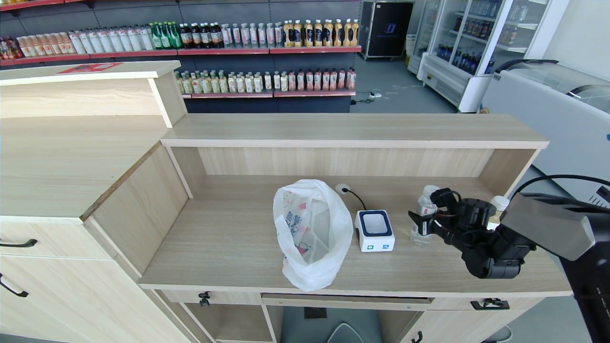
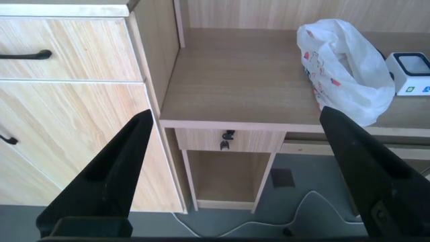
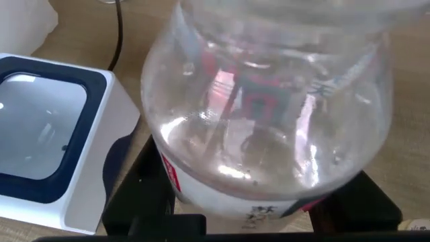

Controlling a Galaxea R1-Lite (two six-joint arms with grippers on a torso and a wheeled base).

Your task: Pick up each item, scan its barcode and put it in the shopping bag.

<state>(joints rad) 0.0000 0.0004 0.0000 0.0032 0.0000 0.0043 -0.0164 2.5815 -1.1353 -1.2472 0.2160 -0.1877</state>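
Checkout counter (image 1: 228, 238), light wood, set under a raised ledge. Right gripper (image 1: 423, 225) clamped on clear bottle (image 1: 425, 208), fingers against both sides around the middle. The bottle is upright on the counter, just right of scanner (image 1: 374, 230). Bottle label red and white, print too warped to read. Scanner white with dark-blue window frame, cable (image 1: 355, 196) running back to a grommet. Shopping bag (image 1: 312, 233) just left of the scanner, mouth open, red and blue print illegible. Second bottle (image 1: 499, 204), white cap, mostly hidden behind right arm. Left gripper (image 2: 236, 114) fingers wide apart, holding nothing, out front of the counter's left end, facing drawers (image 2: 67, 54). Drink shelves (image 1: 267, 35) and fridges (image 1: 457, 47) behind.
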